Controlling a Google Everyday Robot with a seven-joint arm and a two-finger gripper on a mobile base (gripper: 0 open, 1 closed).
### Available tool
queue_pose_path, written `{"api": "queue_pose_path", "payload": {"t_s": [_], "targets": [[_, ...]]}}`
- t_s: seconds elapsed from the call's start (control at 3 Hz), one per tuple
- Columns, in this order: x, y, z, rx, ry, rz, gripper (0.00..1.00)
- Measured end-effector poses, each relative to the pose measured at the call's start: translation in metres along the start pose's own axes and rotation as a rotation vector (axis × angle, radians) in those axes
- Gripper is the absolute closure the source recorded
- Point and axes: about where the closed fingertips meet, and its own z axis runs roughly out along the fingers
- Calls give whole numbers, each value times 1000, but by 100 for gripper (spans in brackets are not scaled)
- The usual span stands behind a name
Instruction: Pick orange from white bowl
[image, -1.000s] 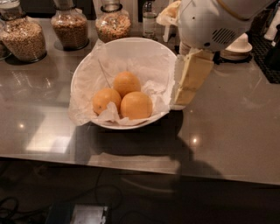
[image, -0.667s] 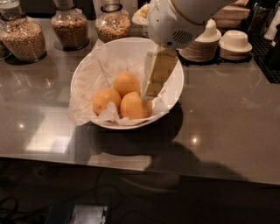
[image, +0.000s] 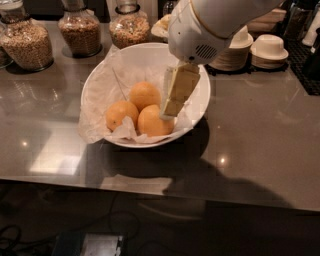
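Above the white bowl (image: 200, 102), the gripper (image: 168, 113) hides the upper right of the orange (image: 152, 124), perhaps touching it; how open the gripper is, I cannot tell. The orange is round and bright.

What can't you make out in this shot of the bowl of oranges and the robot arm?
Camera view:
- The upper right of the front orange: the gripper, above the white bowl, covers that spot.
- The bowl's far right rim: hidden behind the arm.
- The tops of the jars: cut off by the top edge.
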Motion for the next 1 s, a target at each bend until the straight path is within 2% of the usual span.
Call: {"api": "queue_pose_path", "payload": {"t_s": [0.33, 0.67, 1.0], "targets": [[5, 8, 20, -12, -44, 53, 0], [7, 9, 37, 5, -82, 91, 0], [5, 0, 43, 55, -107, 100, 0]]}}
